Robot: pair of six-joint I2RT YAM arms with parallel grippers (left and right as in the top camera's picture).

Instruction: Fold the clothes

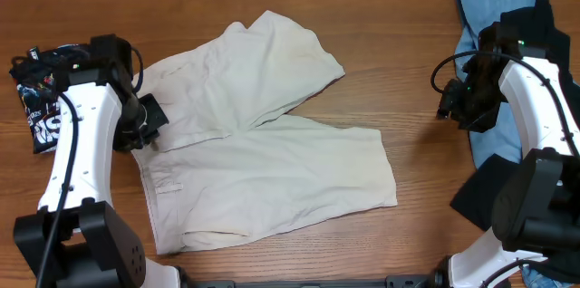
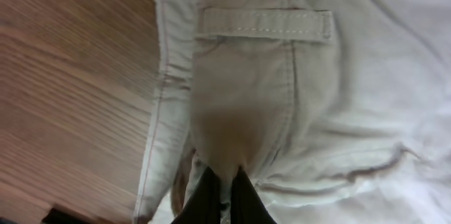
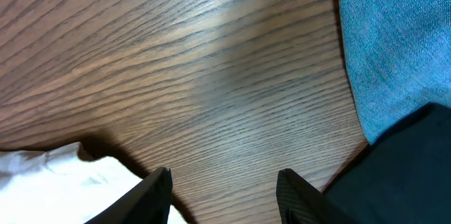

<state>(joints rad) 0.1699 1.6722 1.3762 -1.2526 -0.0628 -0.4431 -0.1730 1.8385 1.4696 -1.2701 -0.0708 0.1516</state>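
The left hand (image 2: 225, 185) is pinched closed on the waistband of the pale beige cotton shorts (image 1: 263, 152), spread mid-frame on the wooden surface (image 1: 408, 43), probably to lift that edge over. The right hand (image 3: 225, 189) hangs half open, empty, near the light blue garment (image 3: 394, 41).

Overhead: left arm (image 1: 77, 134) covers the waistband corner of the pale beige cotton shorts (image 1: 263, 143); right arm (image 1: 544, 107) hides much of the light blue cloth garment (image 1: 485, 3) and the black garment (image 1: 471, 197). Print on the black printed cloth (image 1: 36, 111) at far left: too small to read. Left wrist cam: left gripper (image 2: 225, 185) cut off at btm edge, prob. pinching fabric.
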